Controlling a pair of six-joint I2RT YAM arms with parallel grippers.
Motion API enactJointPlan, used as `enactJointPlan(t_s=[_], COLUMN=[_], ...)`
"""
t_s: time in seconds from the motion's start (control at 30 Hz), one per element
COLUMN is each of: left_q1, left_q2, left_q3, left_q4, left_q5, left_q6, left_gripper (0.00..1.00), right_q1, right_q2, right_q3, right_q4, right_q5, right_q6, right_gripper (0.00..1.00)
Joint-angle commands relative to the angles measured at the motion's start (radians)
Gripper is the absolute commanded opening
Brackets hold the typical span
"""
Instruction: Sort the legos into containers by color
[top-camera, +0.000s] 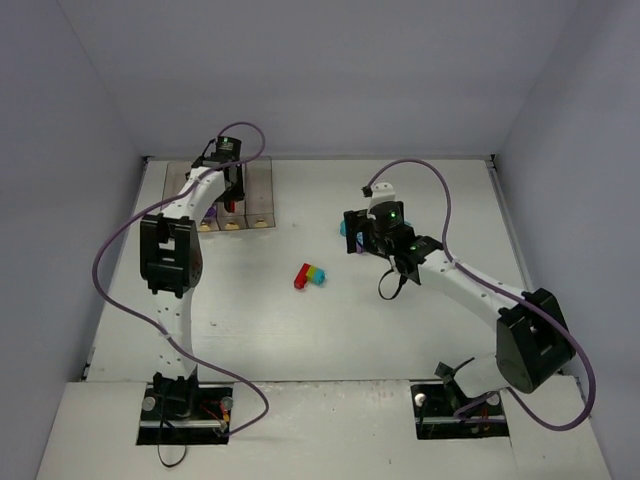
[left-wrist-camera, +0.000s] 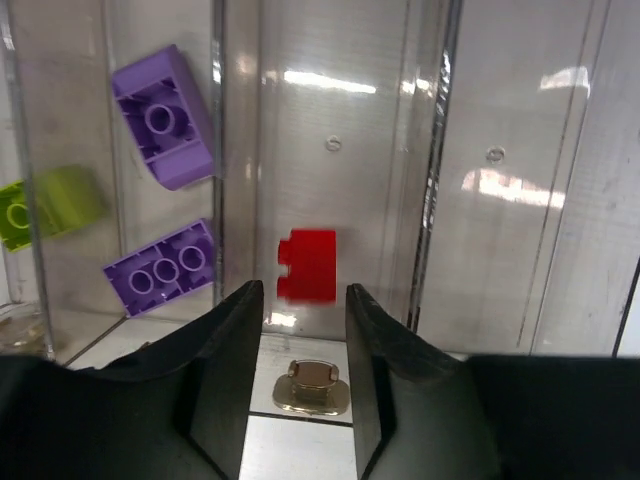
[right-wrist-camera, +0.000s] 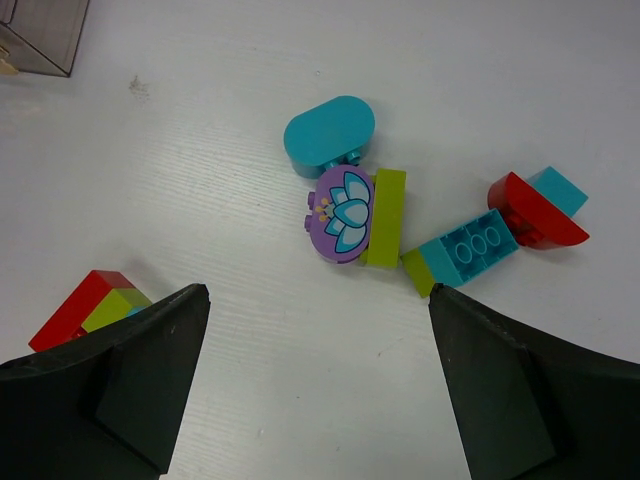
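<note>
My left gripper (top-camera: 232, 196) hangs over the clear containers (top-camera: 262, 190) at the back left, jaws a little apart and empty (left-wrist-camera: 305, 300). Just past its tips a blurred red lego (left-wrist-camera: 308, 265) is in one bin. The bin to its left holds two purple legos (left-wrist-camera: 163, 117), and the one beyond that holds a lime green one (left-wrist-camera: 45, 205). My right gripper (top-camera: 360, 236) is wide open and empty (right-wrist-camera: 318, 305) above the table, just short of a cluster: a teal rounded lego (right-wrist-camera: 329, 133), a purple flower lego (right-wrist-camera: 343, 213), a lime bar (right-wrist-camera: 385, 217), a teal-and-green brick (right-wrist-camera: 465, 250) and a red arch (right-wrist-camera: 535, 210).
A red, green and teal multicoloured lego (top-camera: 311, 275) lies mid-table, also showing by my right gripper's left finger (right-wrist-camera: 88, 305). A brass latch (left-wrist-camera: 312, 387) sits at the bins' near edge. A bin corner (right-wrist-camera: 40, 30) shows at the top left of the right wrist view.
</note>
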Motion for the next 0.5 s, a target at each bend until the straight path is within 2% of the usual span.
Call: enactJointPlan(t_s=[0.0,0.1,0.13,0.23,0.3,0.47], left_q1=[0.018,0.018,0.018,0.015,0.001,-0.102], left_q2=[-0.066,-0.064,-0.067,-0.084,-0.107,-0.178], left_q3=[0.081,0.077,0.074,0.060,0.034,0.000], left_q4=[0.009,0.011,0.011,0.014,0.031,0.098], left_q5=[-0.037,-0.033,-0.033,-0.018,0.022,0.140], left_q6=[0.010,0.011,0.011,0.017,0.030,0.103], left_gripper=[0.34,0.42,0.48,0.57,0.59,0.59], right_q1=[-0.010,-0.013,-0.016,-0.033,-0.052,-0.220], right_q2=[0.021,0.035,0.038,0.037,0.026,-0.040], right_q3=[0.066,0.083,0.085,0.085,0.077,0.024], right_q4=[0.024,0.016,0.014,0.013,0.011,0.007], right_q5=[0.030,0.026,0.026,0.015,0.004,-0.098], right_q6=[0.023,0.023,0.025,0.025,0.039,0.120], right_gripper=[0.88,0.88,0.88,0.88,0.88,0.85])
